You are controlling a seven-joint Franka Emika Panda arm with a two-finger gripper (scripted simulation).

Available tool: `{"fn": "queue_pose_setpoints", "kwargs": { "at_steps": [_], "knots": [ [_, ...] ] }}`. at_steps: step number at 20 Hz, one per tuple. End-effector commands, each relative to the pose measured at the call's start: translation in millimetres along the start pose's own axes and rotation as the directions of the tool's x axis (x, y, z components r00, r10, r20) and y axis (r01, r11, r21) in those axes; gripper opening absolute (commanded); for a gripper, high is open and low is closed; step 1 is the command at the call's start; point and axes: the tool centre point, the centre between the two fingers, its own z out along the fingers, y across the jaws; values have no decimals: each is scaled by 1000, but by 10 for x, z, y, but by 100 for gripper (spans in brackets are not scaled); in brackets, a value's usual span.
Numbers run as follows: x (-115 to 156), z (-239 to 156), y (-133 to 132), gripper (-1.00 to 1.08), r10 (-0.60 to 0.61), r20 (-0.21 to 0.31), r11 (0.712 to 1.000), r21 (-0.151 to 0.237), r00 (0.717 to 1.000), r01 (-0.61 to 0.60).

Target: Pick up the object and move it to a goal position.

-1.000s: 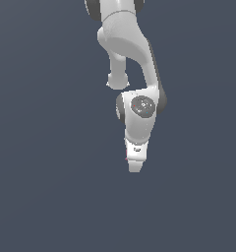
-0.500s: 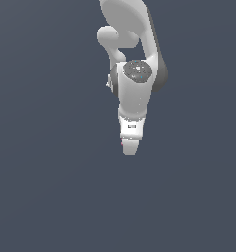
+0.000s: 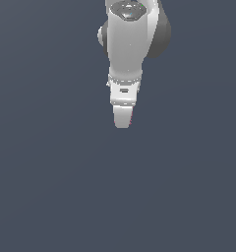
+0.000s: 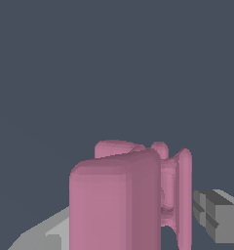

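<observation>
Gripping the pink object [image 4: 124, 200] between jaws held wide apart, fingers [image 4: 219, 217] pressing both sides. Hanging below the white arm [image 3: 127, 44], only a pink sliver showing in the exterior view.

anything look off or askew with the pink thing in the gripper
Nothing stands out. The pink object sits between the gripper fingers, intact in the wrist view. In the exterior view only a thin pink sliver shows beside the gripper, so its tilt can't be judged there.
</observation>
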Motion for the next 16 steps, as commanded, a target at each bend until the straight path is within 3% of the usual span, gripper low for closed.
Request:
{"fn": "queue_pose_setpoints", "kwargs": {
  "at_steps": [1,9,16],
  "knots": [
    [-64,-226,-76,-100,-1,-1,1000,1,1000,1],
    [-210,-740,-216,-100,-1,-2,1000,1,1000,1],
    [-260,-886,-250,-100,0,-2,1000,1,1000,0]
  ]
}}
